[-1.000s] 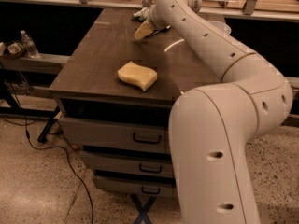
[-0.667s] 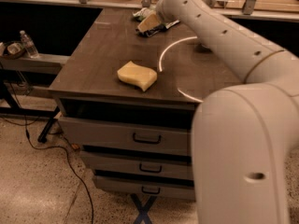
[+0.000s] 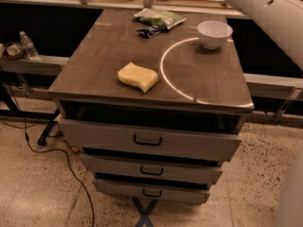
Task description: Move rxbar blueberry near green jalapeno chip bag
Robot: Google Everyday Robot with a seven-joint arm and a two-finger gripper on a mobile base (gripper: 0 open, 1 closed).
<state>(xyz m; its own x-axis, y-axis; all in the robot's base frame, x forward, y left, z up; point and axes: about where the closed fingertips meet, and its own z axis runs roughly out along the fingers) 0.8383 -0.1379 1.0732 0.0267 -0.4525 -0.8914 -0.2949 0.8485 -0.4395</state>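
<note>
Camera view | arm (image 3: pixel 270 8) pulled back to upper right | rxbar blueberry (image 3: pixel 149 31) uncovered beside green jalapeno chip bag (image 3: pixel 160 18) | gripper off-frame, jaws cannot be told

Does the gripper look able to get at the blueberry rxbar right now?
Probably yes: the rxbar blueberry lies uncovered, right beside the green jalapeno chip bag, with open space above it. The gripper is out of view; only the arm shows at top right.

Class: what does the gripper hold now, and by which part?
Cannot tell: the gripper is out of view beyond the arm. The rxbar blueberry lies free beside the green jalapeno chip bag.
</note>
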